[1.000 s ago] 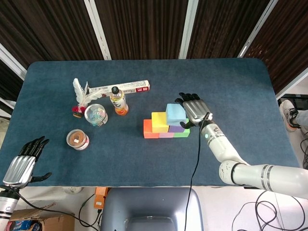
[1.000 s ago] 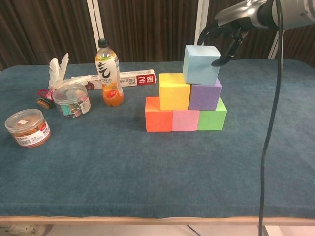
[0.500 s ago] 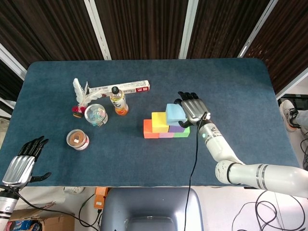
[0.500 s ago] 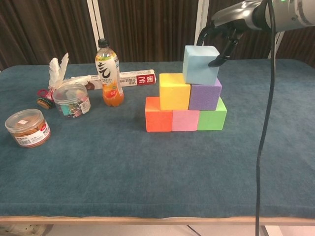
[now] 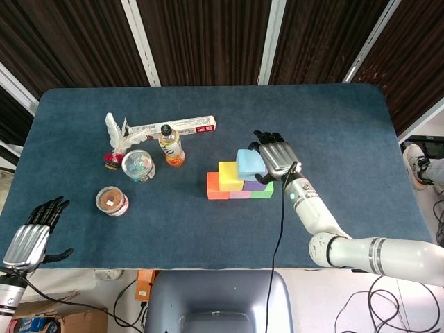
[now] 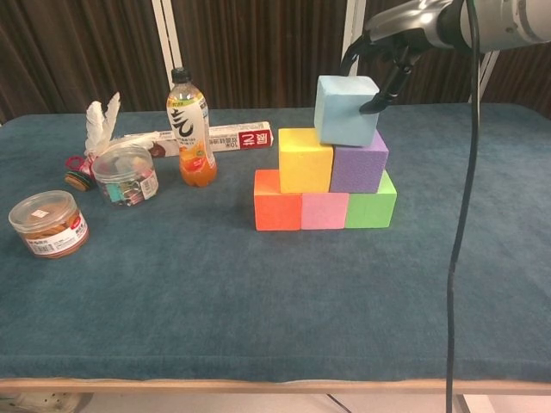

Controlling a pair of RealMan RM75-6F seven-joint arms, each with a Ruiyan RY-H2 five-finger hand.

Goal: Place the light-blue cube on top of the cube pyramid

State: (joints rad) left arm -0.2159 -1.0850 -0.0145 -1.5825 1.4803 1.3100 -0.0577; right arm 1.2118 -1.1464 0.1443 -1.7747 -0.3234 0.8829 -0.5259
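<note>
— The blue table [image 5: 361, 139]: where is the light-blue cube [image 6: 345, 110]?
— Atop the cube pyramid [image 6: 324, 184], slightly tilted, gripped by the right hand [image 5: 277, 155].
— The left hand [image 5: 31, 239]?
— At the table's near edge, fingers apart, holding nothing.
</note>
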